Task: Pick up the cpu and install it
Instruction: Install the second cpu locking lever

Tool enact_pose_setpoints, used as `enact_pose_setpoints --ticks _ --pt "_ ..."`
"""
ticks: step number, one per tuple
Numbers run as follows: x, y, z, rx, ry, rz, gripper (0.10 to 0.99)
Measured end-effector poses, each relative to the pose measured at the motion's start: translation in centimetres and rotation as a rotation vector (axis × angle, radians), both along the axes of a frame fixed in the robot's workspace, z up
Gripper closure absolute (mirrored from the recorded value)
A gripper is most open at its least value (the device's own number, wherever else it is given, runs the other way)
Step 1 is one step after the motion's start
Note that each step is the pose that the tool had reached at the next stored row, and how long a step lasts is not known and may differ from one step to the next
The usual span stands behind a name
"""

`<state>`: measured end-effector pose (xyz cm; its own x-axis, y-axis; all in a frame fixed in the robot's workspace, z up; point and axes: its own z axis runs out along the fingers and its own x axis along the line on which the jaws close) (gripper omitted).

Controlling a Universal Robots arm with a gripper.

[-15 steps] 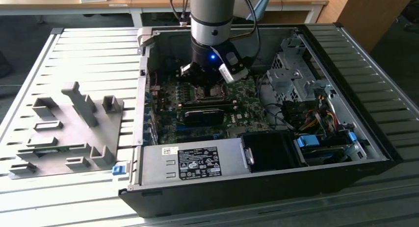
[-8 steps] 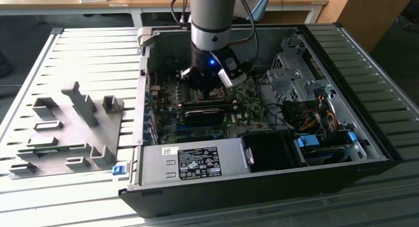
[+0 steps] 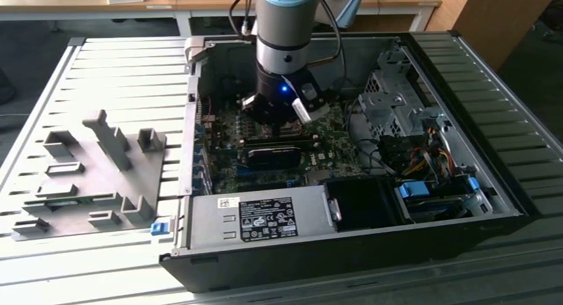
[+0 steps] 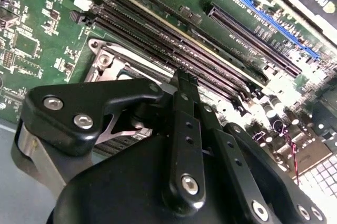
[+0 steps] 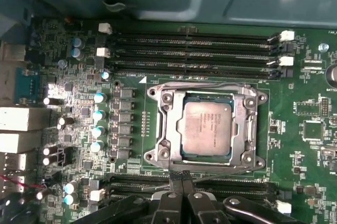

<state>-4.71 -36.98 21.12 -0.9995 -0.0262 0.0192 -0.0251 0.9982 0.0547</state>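
My gripper hangs inside the open computer case, low over the green motherboard; its black fingers are pressed together with nothing between them. The cpu lies flat in its socket, framed by the metal retention bracket, just beyond my fingertips and apart from them. Memory slots run along the far side of the socket. In the exterior view, grey fixture blocks stand on the counter at that view's left.
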Motion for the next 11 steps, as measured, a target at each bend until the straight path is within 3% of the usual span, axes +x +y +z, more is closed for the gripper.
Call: enact_pose_setpoints --ticks 5,11 --pt "-0.27 -0.91 0.0 0.018 0.0 0.0 0.98" --pt "-1.06 -1.16 -0.06 0.047 0.0 0.0 0.98"
